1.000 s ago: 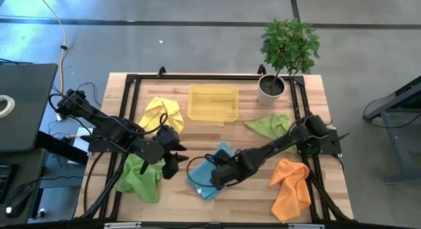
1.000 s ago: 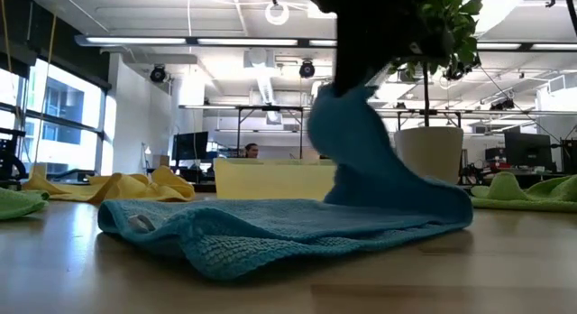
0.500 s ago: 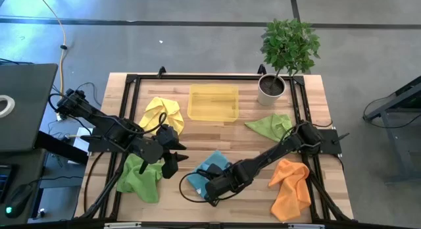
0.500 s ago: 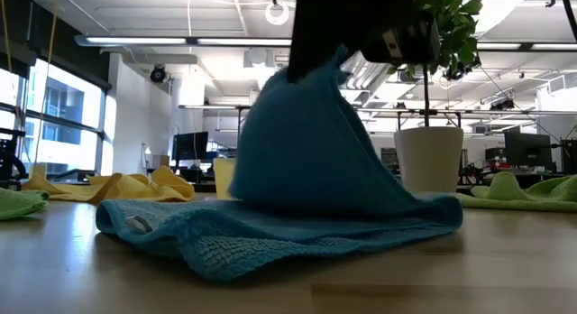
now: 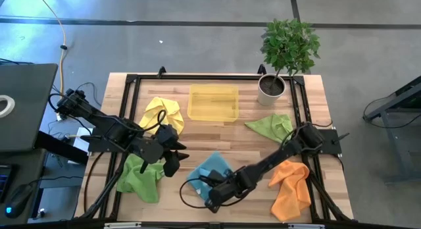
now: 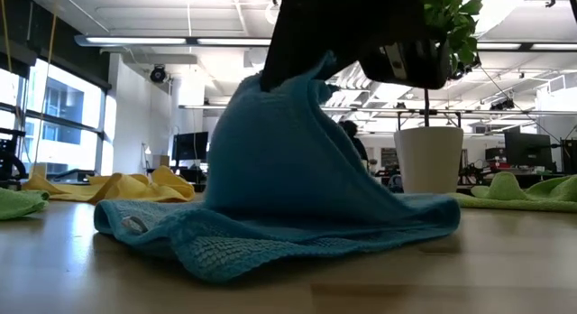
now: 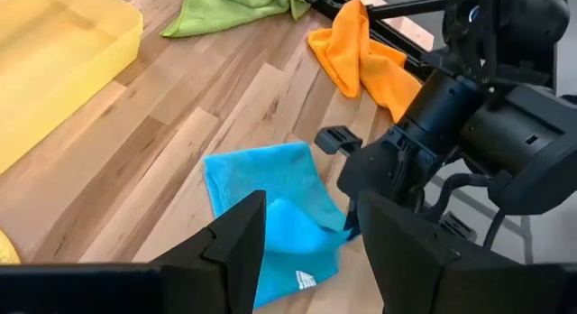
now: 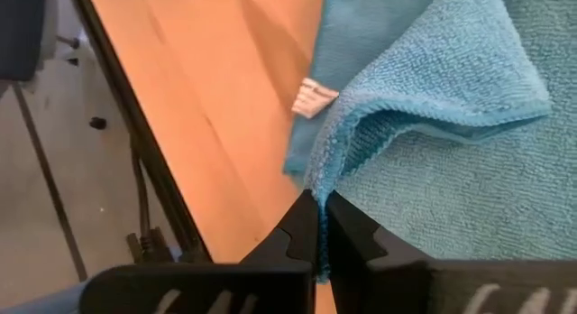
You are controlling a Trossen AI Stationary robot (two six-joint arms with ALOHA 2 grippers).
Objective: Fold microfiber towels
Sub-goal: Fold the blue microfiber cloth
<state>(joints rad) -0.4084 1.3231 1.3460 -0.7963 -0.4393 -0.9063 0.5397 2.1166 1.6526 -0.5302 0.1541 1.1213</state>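
Note:
The blue towel lies near the table's front middle, and one part of it is drawn up into a peak. My right gripper is shut on that raised part and also shows in the right wrist view. My left gripper hovers open to the left of the blue towel, beside a crumpled green towel. It holds nothing. A yellow towel, another green towel and an orange towel lie bunched on the wood. My right gripper pinches a hemmed edge of the blue towel between its two fingertips, where the cloth folds over. The fingers slant down from the table's right and far side. The pinched part is lifted and drapes slack to the rest, which lies on the table.
A translucent yellow tray stands at the far middle. A potted plant is at the far right corner. A black frame rims the table. Bare wood shows between the tray and the blue towel. A white tag sits on the blue towel's edge.
My right gripper has moved toward the table's near edge and a little left, sinking, still shut on the blue towel. The lifted part has been drawn over the flat part toward the near-left. The lower layer has stayed on the table.

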